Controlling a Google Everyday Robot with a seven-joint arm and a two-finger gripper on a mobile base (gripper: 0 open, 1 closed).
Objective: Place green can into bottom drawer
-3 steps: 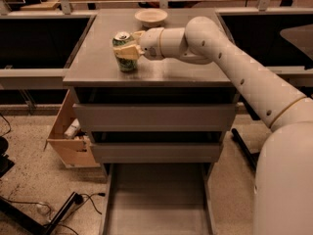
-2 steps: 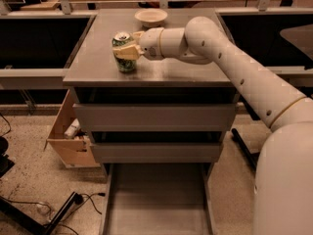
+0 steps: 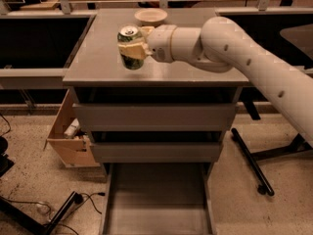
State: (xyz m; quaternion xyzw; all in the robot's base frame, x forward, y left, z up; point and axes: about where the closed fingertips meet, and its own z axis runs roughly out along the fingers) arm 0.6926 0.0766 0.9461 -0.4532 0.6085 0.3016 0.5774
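The green can (image 3: 130, 58) with a silver top is upright over the left part of the grey cabinet top (image 3: 98, 58), seemingly lifted slightly off it. My gripper (image 3: 133, 49) reaches in from the right on the white arm and is shut on the can, its cream fingers (image 3: 137, 51) wrapped around the can's middle. The bottom drawer (image 3: 157, 204) is pulled out at the foot of the cabinet, a wide shallow grey tray, and nothing shows in it. The two grey-fronted drawers (image 3: 155, 116) above it are closed.
A shallow cream bowl (image 3: 151, 16) sits at the back of the cabinet top. An open cardboard box (image 3: 68, 140) stands on the floor at the cabinet's left. Cables (image 3: 58, 208) lie at bottom left. A black stand leg (image 3: 252, 160) lies on the right.
The can, held in my gripper, has risen slightly off the cabinet top. The arm has moved too, uncovering more of the black stand leg on the right.
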